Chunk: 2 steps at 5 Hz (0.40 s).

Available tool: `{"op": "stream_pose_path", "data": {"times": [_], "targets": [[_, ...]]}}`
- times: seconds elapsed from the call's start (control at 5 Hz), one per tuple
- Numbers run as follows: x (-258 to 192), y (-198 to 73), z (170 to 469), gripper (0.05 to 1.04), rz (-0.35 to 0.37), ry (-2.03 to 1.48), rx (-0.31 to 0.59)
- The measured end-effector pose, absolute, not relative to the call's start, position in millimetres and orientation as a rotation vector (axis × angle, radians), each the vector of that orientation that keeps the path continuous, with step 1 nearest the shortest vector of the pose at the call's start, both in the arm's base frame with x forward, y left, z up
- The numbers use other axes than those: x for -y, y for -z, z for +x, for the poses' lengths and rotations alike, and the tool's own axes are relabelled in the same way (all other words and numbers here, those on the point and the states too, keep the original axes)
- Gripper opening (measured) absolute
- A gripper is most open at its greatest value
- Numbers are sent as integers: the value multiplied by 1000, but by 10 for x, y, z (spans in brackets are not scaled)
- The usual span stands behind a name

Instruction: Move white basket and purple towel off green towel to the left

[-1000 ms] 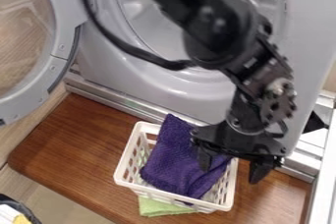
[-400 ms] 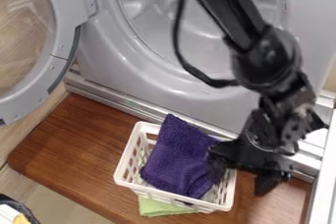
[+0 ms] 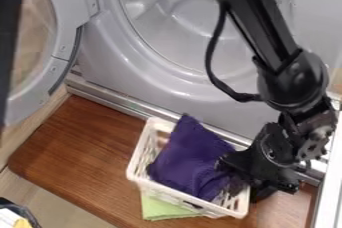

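The robot arm [image 3: 270,27] is finished almost wholly in black, its long, straight-edged link being joined to a bulky, rounded housing [image 3: 292,79] on which glossy highlights are caught. A thick black cable [image 3: 212,67] is looped loosely on the left of the link and led to the housing's left side. Below, a narrower wrist section [image 3: 314,144] is built up of dark, angular pieces and studded with small round fittings, and the black gripper [image 3: 248,189] is given a broad, flared body.
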State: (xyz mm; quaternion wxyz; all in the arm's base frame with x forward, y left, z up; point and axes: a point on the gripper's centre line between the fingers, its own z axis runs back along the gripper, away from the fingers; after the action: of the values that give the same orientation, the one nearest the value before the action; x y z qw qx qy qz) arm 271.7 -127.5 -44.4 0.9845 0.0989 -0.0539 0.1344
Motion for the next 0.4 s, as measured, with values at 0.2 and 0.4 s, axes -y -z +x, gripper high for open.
{"op": "stream_pose_path", "data": {"times": [0.2, 0.4], "targets": [[1273, 437, 2721, 178, 205, -267, 115], [1266, 438, 2717, 124, 208, -266, 114]]}}
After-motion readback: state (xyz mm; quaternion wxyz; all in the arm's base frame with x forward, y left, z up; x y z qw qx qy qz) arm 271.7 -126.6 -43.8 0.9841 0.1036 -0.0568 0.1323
